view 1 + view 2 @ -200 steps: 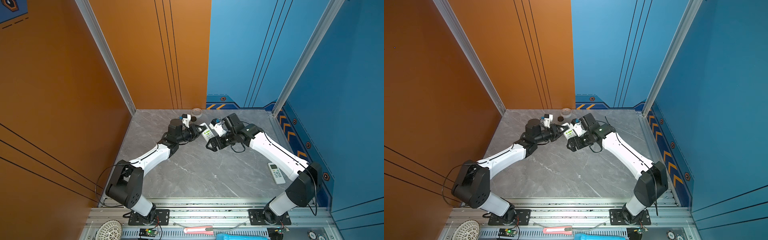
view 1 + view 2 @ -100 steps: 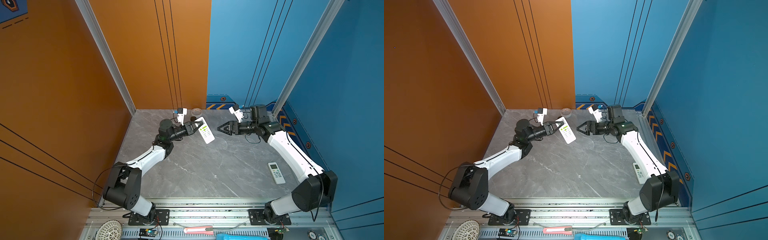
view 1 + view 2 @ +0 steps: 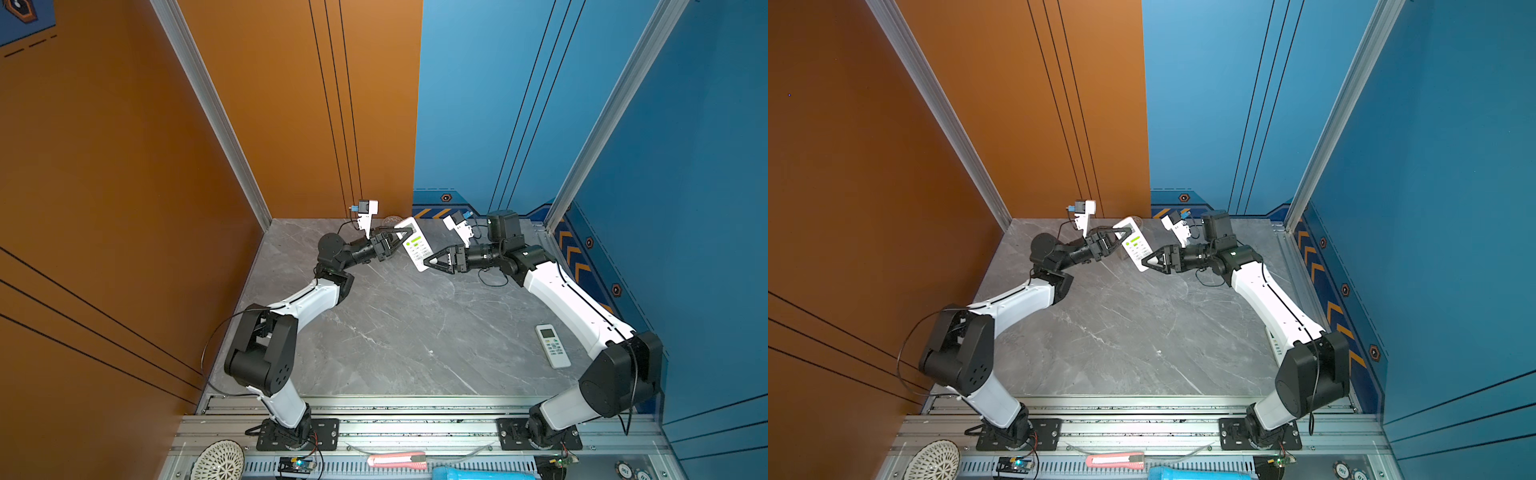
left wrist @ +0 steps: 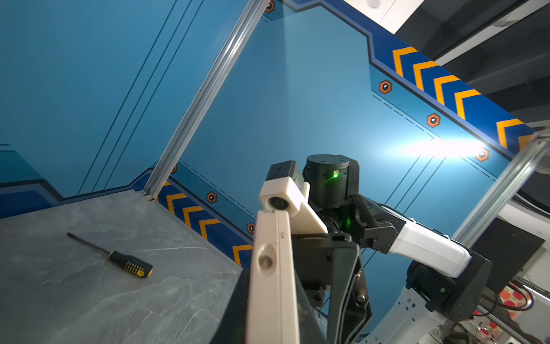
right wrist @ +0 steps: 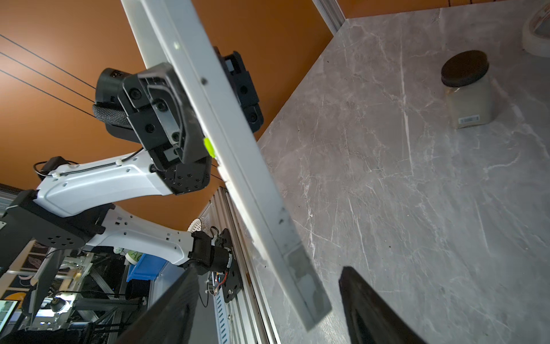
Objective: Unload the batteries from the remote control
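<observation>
Pinching the upper part of the remote control (image 3: 415,245) between its jaws, the left claw (image 3: 400,240) held it clear of the table (image 3: 395,332), button face up and sloping down toward the other arm. The right claw (image 3: 431,262) stood with jaws apart on either side of the remote's lower end, which in the right wrist view lay in the gap touching neither finger (so nothing was gripped there). No batteries showed anywhere; I judged them hidden inside the held remote. The step in hand looked like a two-handed hold before opening the back cover. Next, the right claw would need to close squarely on that lower end without twisting it out of the left's pinch. Counted: two claws; two remotes, the second remote (image 3: 552,345) lying flat near the right arm's base; one screwdriver (image 4: 128,263); one dark-lidded jar (image 5: 467,89); no batteries in sight.
</observation>
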Motion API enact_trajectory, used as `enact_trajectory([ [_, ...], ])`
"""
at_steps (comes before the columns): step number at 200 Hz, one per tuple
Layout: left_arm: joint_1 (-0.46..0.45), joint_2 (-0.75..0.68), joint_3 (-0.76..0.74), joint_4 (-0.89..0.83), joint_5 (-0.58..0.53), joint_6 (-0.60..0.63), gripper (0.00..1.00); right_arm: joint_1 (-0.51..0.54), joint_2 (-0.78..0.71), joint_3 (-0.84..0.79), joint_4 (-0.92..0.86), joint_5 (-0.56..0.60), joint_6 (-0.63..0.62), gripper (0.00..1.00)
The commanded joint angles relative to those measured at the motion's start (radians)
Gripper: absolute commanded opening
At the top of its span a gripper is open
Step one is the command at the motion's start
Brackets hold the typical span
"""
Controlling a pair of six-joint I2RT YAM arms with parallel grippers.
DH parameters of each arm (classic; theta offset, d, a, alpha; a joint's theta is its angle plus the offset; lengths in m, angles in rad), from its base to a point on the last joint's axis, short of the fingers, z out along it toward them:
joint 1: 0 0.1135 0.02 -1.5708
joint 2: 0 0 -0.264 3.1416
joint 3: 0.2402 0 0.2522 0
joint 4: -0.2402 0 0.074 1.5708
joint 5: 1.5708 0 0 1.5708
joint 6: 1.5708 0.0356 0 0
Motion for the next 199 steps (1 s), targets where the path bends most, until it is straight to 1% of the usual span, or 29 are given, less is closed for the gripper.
enact_trajectory([
  [1,-0.012,0.034,0.071,0.171,0.063,-0.092,0.0,0.006,0.028,-0.009,0.058,-0.036,-0.017,0.68],
  [31,-0.028,0.035,0.073,0.171,0.065,-0.079,0.0,0.007,0.025,0.003,0.08,-0.031,-0.018,0.6],
  [43,-0.033,0.034,0.063,0.171,0.069,-0.076,0.0,0.006,0.028,0.01,0.08,-0.03,-0.023,0.53],
  [53,-0.037,0.032,0.055,0.171,0.069,-0.072,0.0,0.007,0.025,0.01,0.082,-0.025,-0.024,0.5],
  [70,-0.036,0.028,0.047,0.171,0.064,-0.065,0.0,0.01,0.026,0.009,0.08,-0.024,-0.034,0.38],
  [82,-0.034,0.028,0.045,0.17,0.062,-0.065,0.02,0.012,0.024,0.011,0.08,-0.02,-0.035,0.33],
  [88,-0.033,0.028,0.046,0.171,0.063,-0.064,0.03,0.013,0.022,0.012,0.08,-0.016,-0.033,0.3],
  [99,-0.03,0.027,0.043,0.16,0.061,-0.057,0.13,0.017,0.018,0.016,0.078,-0.01,-0.03,0.26],
  [111,-0.021,0.023,0.04,0.13,0.06,-0.039,0.17,0.023,0.017,0.021,0.078,-0.004,-0.015,0.18],
  [117,-0.014,0.017,0.034,0.099,0.055,-0.018,0.25,0.029,0.017,0.028,0.073,0.0,-0.008,0.13],
  [122,-0.009,0.011,0.027,0.071,0.045,0.001,0.28,0.035,0.017,0.032,0.066,0.002,-0.006,0.11],
  [143,-0.008,-0.02,0.001,-0.016,0.031,0.092,0.29,0.068,0.02,0.058,0.024,0.011,-0.013,0.06],
  [155,-0.011,-0.026,0.001,-0.039,0.04,0.113,0.31,0.088,0.019,0.068,0.017,0.02,-0.01,0.03],
  [158,-0.011,-0.025,0.002,-0.042,0.041,0.113,0.35,0.093,0.019,0.069,0.016,0.022,-0.009,0.02],
  [162,-0.008,-0.025,0.0,-0.043,0.039,0.11,0.43,0.099,0.017,0.07,0.015,0.026,-0.008,0.0],
  [168,0.0,-0.027,-0.004,-0.043,0.033,0.098,0.53,0.107,0.016,0.074,0.003,0.037,-0.011,0.0],
  [188,0.057,-0.047,-0.047,0.036,-0.021,0.025,0.72,0.111,0.001,0.087,-0.069,0.128,-0.038,0.0],
  [192,0.074,-0.056,-0.06,0.056,-0.032,0.011,0.78,0.111,-0.004,0.085,-0.08,0.154,-0.041,0.0],
  [194,0.079,-0.061,-0.067,0.063,-0.037,0.009,0.82,0.111,-0.008,0.086,-0.086,0.165,-0.044,0.0],
  [196,0.087,-0.067,-0.073,0.065,-0.042,0.005,0.91,0.111,-0.01,0.085,-0.092,0.181,-0.046,0.0],
  [199,0.096,-0.076,-0.081,0.07,-0.05,0.0,0.97,0.113,-0.015,0.086,-0.101,0.204,-0.05,0.0],
])
